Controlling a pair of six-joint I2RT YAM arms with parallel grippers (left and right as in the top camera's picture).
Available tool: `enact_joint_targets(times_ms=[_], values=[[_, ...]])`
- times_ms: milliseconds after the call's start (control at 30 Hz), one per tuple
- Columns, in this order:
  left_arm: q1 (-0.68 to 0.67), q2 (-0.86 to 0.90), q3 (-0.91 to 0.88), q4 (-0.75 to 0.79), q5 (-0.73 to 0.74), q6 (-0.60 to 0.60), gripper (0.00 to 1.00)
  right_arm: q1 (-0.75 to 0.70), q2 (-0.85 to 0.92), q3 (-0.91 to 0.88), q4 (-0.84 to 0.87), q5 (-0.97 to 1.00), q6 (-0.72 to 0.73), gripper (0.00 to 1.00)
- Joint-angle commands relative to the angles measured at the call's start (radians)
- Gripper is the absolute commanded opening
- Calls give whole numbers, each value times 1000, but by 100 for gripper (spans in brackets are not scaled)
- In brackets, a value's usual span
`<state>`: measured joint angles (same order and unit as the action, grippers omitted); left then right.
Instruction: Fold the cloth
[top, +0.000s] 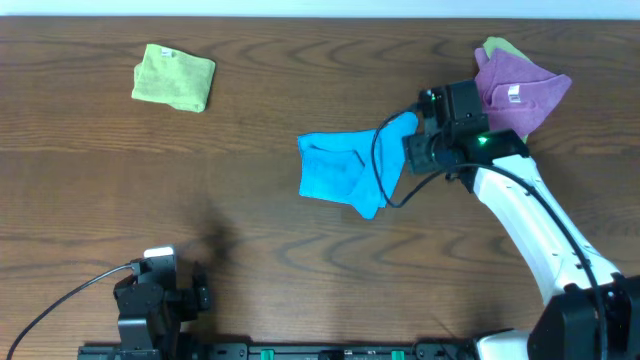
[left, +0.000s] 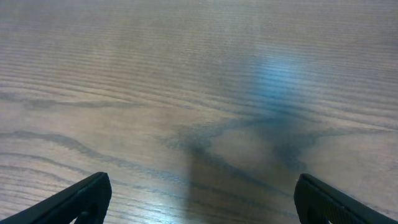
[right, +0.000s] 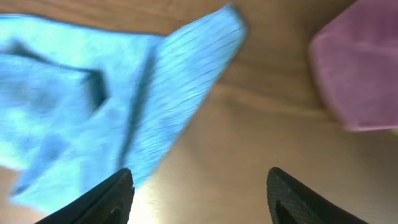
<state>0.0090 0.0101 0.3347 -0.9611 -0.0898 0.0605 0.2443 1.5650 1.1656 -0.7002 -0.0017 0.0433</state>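
Note:
The bright blue cloth (top: 345, 165) lies crumpled and partly folded over itself in the middle of the table, one corner pointing toward the right arm. It fills the left of the right wrist view (right: 93, 106). My right gripper (top: 418, 140) hovers at the cloth's right corner, open and empty (right: 199, 196), its left finger over the cloth's edge. My left gripper (top: 150, 290) rests at the front left, open and empty (left: 199, 199) over bare wood. A white tag is visible on the purple cloth.
A purple cloth (top: 515, 90) lies at the back right on top of a light green one (top: 497, 46); its edge shows in the right wrist view (right: 360, 68). Another light green cloth (top: 175, 78) lies folded at the back left.

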Motion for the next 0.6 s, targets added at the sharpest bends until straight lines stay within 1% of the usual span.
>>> enact_joint_targets(times_ms=[0, 100, 233, 333, 467, 567], values=[[-6, -6, -14, -47, -26, 53, 95, 8, 40, -15, 1, -207, 69, 69], [-6, -6, -14, -45, -26, 53, 95, 8, 105, -29, 18, -291, 83, 70], [-6, -6, -14, -45, -25, 52, 95, 8, 201, -29, 94, -421, 90, 71], [-6, -6, -14, -44, -25, 52, 95, 8, 266, -29, 129, -449, 121, 70], [-6, -6, -14, -14, -17, 51, 95, 8, 320, -29, 164, -486, 130, 64], [-6, -6, -14, 2, -16, 51, 96, 8, 335, -29, 180, -489, 143, 54]])
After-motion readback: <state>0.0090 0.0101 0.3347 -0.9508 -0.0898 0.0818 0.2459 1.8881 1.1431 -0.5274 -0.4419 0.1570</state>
